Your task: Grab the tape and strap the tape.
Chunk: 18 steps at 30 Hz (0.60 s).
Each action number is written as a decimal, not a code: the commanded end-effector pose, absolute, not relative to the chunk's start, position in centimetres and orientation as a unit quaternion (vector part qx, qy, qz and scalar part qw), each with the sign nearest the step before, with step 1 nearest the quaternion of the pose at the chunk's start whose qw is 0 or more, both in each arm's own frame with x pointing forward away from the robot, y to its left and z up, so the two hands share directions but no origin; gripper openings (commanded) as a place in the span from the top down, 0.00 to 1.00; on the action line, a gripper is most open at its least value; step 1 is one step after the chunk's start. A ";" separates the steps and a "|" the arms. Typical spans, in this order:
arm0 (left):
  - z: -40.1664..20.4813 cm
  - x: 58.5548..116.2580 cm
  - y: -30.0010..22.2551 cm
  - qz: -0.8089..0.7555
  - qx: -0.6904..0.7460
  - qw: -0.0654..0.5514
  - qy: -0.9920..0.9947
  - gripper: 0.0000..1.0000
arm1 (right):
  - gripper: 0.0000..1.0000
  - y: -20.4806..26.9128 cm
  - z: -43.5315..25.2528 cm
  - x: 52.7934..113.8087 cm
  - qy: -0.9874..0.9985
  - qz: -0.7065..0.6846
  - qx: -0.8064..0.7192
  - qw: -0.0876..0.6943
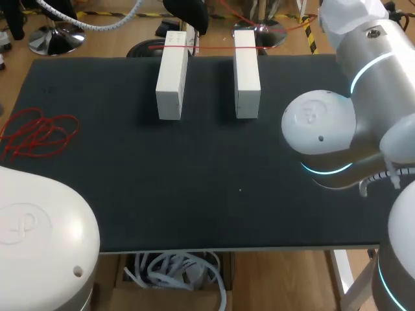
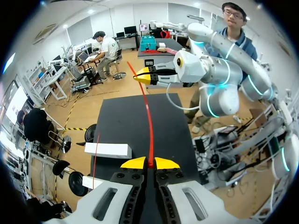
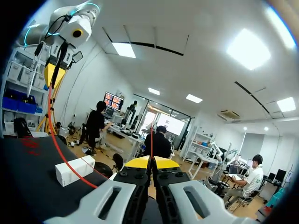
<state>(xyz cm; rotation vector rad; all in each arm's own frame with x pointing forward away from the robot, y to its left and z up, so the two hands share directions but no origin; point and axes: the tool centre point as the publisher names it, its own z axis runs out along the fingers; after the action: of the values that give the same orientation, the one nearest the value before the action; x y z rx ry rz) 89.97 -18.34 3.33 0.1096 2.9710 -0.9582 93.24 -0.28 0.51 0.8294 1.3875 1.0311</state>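
1. Tabletop (image 1: 194,207) from above: the red tape (image 1: 214,46) runs side to side as a thin line over the far ends of two white blocks (image 1: 172,76), crossing their long axes square on. A loose red coil (image 1: 37,135) lies well apart from them, by the left edge. My left arm (image 1: 39,240) fills the near left corner and my right arm (image 1: 337,123) the right side. Neither arm's fingertips show here.

2. Left wrist view: the left gripper (image 2: 150,164) has its yellow tips pressed together on the red tape. The tape leaves from between them and runs straight ahead, high over the table, to the right gripper (image 2: 145,77), which also looks pinched on it. The blocks lie below that line and off to one side.

3. Right wrist view: the right gripper's tips meet on the red tape, with a thin strand running out ahead from between them. The left gripper hangs ahead, holding the same tape, which curves down toward the table and passes just beside one block. With both ends held, I judge neither arm the nearer. The coming move, as I read it, turns on the span lying crosswise to the blocks' long axes while both arms bring it down around them.
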 end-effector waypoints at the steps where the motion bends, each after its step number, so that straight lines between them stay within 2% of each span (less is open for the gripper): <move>1: 3.4 89.9 -18.3 -0.305 0.035 0.008 0.952 1.00 | 1.00 -0.4 0.8 93.2 0.595 0.439 0.355 0.572; 4: 3.4 89.9 -18.3 -0.305 0.035 0.008 0.952 1.00 | 1.00 -0.4 0.8 93.2 0.595 0.439 0.355 0.572; 10: 3.4 89.9 -18.3 -0.305 0.035 0.008 0.952 1.00 | 1.00 1.1 2.2 93.3 0.649 0.361 0.228 0.629; 18: 3.4 89.9 -18.3 -0.305 0.035 0.008 0.952 1.00 | 1.00 1.6 2.4 92.9 0.691 0.255 0.115 0.666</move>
<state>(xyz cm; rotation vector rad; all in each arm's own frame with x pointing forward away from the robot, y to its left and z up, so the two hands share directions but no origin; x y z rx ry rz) 89.97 -18.33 3.33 0.1096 2.9709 -0.9583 93.23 1.37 2.07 0.4480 1.5029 0.7737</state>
